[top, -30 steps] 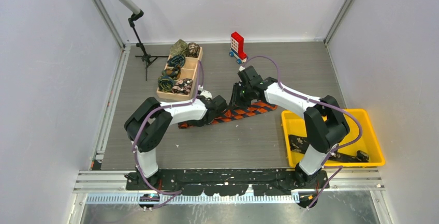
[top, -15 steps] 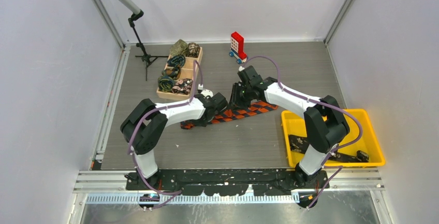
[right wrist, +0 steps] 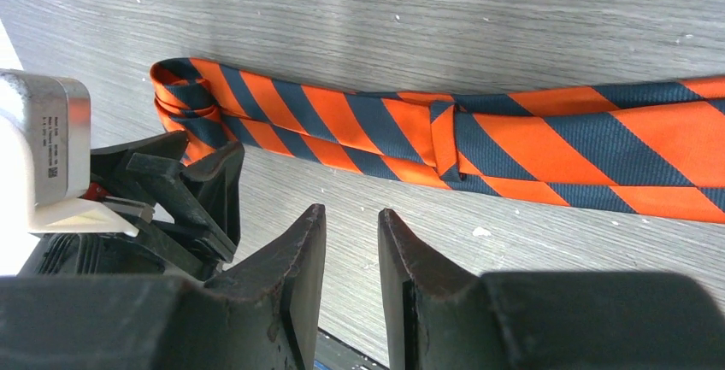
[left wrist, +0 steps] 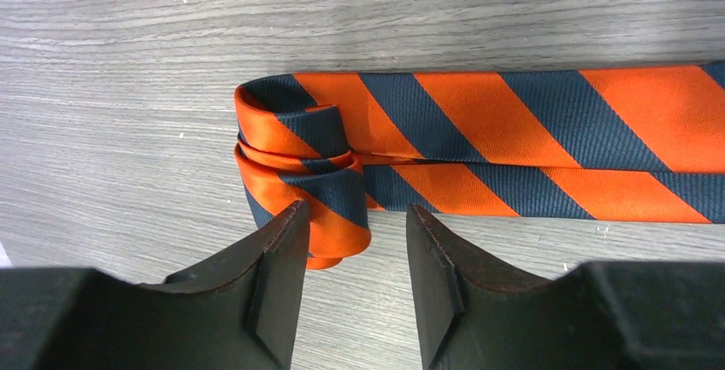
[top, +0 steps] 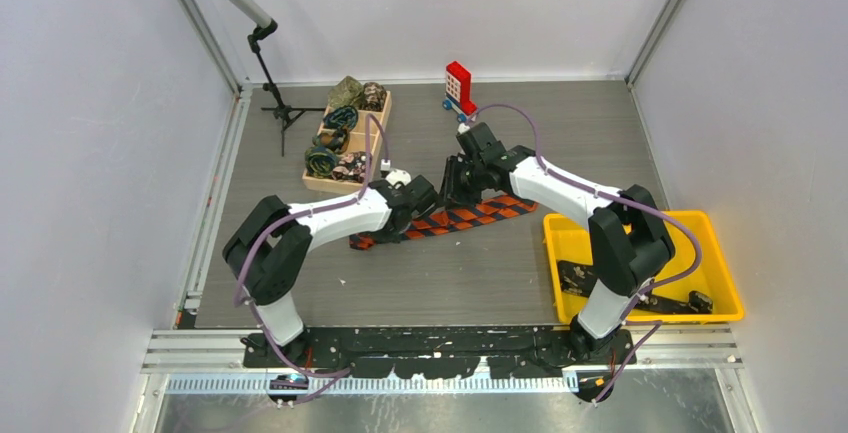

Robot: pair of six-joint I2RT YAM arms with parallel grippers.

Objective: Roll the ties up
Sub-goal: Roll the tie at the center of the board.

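An orange-and-dark striped tie (top: 480,215) lies slanted across the middle of the table. Its left end is wound into a small loose roll (left wrist: 299,182). My left gripper (left wrist: 355,216) stands open just short of that roll, whose lowest fold reaches in front of the left fingertip (left wrist: 286,225); nothing is clamped. From above, the left gripper (top: 415,198) hovers over the tie's left half. My right gripper (right wrist: 351,214) is open by a narrow gap over bare table, just clear of the flat tie (right wrist: 427,131). In the top view the right gripper (top: 455,183) sits behind the tie.
A wooden box (top: 335,189) of rolled ties stands at the back left. A yellow bin (top: 715,263) with dark ties sits at the right front. A red-and-white toy block (top: 459,86) is at the back, and a black tripod (top: 280,111) by the left wall.
Both grippers have opened a little. The left arm has drawn back slightly from the tie's rolled end, and the right gripper has edged up and left.
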